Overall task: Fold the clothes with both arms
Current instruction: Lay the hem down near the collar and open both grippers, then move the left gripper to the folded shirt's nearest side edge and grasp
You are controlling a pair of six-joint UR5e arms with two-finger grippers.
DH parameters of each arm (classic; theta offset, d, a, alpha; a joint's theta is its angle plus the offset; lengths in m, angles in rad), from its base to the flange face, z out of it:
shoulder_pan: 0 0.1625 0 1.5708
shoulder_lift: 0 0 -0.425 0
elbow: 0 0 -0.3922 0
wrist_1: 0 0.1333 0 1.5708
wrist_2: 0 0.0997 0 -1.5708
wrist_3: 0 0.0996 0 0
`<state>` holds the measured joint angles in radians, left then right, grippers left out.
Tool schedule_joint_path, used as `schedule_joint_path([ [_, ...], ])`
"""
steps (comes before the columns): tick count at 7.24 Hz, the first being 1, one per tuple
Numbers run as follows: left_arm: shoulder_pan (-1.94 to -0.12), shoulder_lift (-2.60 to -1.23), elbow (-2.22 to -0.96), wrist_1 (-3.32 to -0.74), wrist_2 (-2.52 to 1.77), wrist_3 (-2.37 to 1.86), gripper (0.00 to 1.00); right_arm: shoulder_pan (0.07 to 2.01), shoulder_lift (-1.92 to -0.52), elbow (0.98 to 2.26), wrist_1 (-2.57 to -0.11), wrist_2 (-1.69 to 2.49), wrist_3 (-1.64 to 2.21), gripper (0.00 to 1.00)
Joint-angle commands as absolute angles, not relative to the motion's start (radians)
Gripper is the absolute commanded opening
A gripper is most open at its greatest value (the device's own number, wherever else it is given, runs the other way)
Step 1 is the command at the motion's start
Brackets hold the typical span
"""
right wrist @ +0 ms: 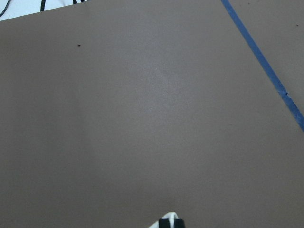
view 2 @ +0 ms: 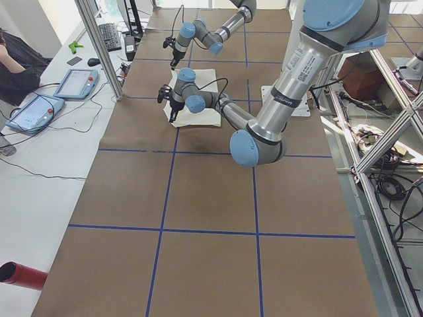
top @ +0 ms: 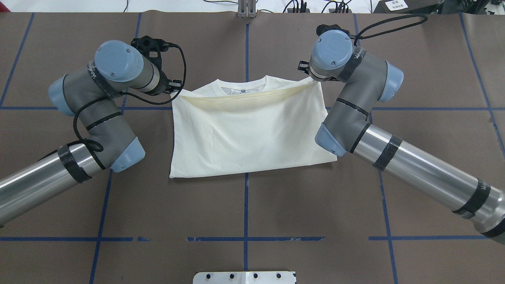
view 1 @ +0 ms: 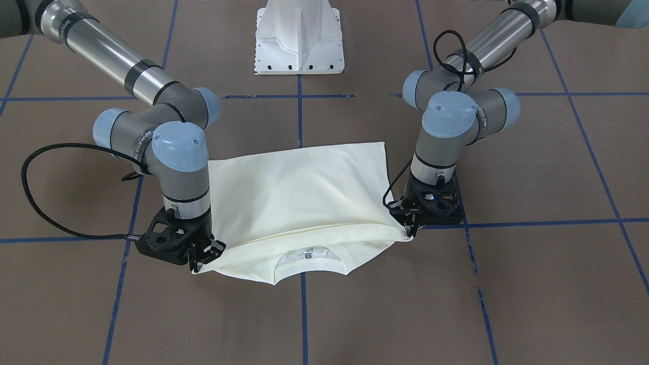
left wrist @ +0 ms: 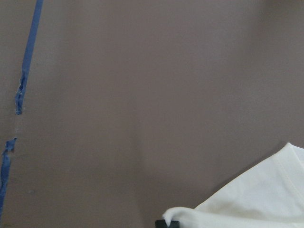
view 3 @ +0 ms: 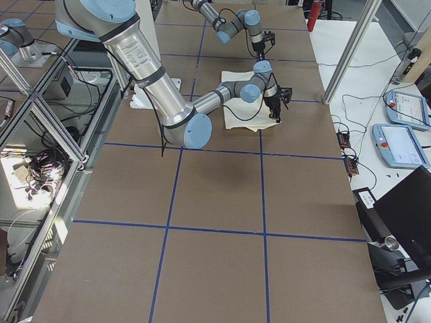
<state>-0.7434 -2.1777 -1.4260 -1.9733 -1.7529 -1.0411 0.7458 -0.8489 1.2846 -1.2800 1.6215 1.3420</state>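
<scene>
The cream shirt [view 1: 299, 192] lies on the brown table, folded over with its plain side up. Its collar [view 1: 307, 256] and inner label peek out at the far edge from the robot. In the overhead view the shirt [top: 248, 130] spans between both arms. My left gripper [view 1: 409, 230] [top: 176, 90] is shut on one corner of the upper layer beside the collar. My right gripper [view 1: 200, 261] [top: 311, 77] is shut on the opposite corner. Both hold the layer's edge slightly raised. In the left wrist view a pinched tuft of cloth [left wrist: 180, 213] shows at the bottom edge.
The white pedestal base [view 1: 299, 43] stands at the robot's side of the table. Blue tape lines [top: 245, 205] cross the brown surface. A side bench with tablets [view 2: 76, 82] and a seated person [view 2: 13, 66] runs along the table's far edge.
</scene>
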Motion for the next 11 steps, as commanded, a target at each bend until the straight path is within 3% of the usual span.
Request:
schedule_joint_path([
  [1, -0.744, -2.178, -1.425, -1.983, -1.753, -1.039, 0.07, 0.747, -0.853, 1.284, -1.276, 1.621, 1.338, 0.13],
  [2, -0.742, -2.168, -1.425, -2.017, -1.755, -1.032, 0.76, 0.741, -0.857, 1.284, -1.278, 1.62, 1.339, 0.99],
  [3, -0.742, -2.161, -1.431, -2.043, -1.759, -0.988, 1.0, 0.742, -0.861, 1.293, -1.276, 1.624, 1.327, 1.0],
  [5, -0.742, -2.151, -1.478, -2.045, -1.766, -0.959, 1.0, 0.781, -0.873, 1.333, -1.276, 1.687, 1.158, 1.0],
  [7, -0.701, -2.027, -1.679, -2.043, -1.851, -1.013, 1.0, 0.808, -0.965, 1.455, -1.276, 1.765, 1.059, 1.0],
  [10, -0.508, -1.93, -1.788, -2.045, -1.757, -1.216, 0.99, 0.807, -0.968, 1.463, -1.275, 1.764, 1.058, 1.0],
  [11, -0.49, -1.912, -1.798, -2.045, -1.747, -1.241, 0.84, 0.807, -0.968, 1.463, -1.276, 1.764, 1.06, 1.0],
])
